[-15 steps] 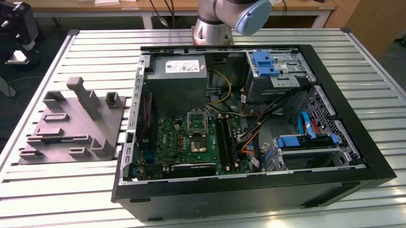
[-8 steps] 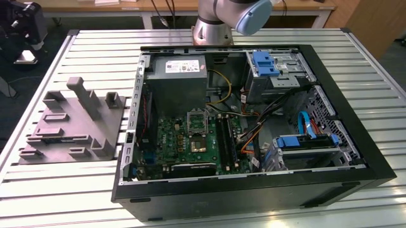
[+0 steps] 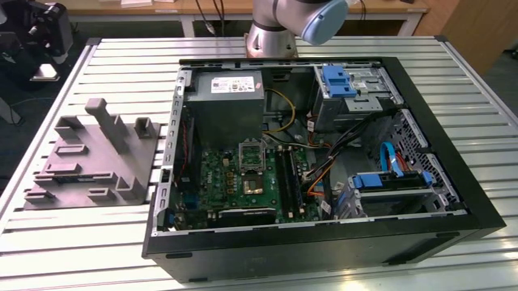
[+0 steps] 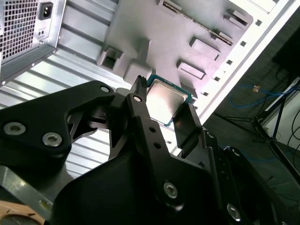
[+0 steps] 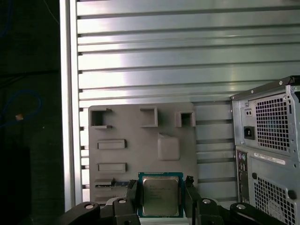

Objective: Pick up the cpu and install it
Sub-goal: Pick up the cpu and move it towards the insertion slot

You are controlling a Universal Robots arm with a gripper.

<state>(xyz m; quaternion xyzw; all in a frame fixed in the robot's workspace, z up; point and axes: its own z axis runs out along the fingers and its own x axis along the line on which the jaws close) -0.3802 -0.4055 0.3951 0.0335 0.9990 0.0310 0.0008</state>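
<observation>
Exterior view: slatted aluminium desk (image 3: 65, 242) carries open computer case (image 3: 477, 206) with motherboard (image 3: 235, 176) exposed. Grey moulded tray (image 3: 81, 163) just beside case, on the exterior view's left. Arm base (image 3: 271, 36) behind case. Wooden tabletop (image 3: 242, 7) at rear, dark floor (image 3: 12, 157) alongside.
First wrist view: claw (image 5: 161, 183) closed on cpu (image 5: 160, 197), fingers on opposite edges, silvery top toward camera, held well above tray.
Second wrist view: blue cable (image 4: 262, 88) on dark floor beyond desk edge.
</observation>
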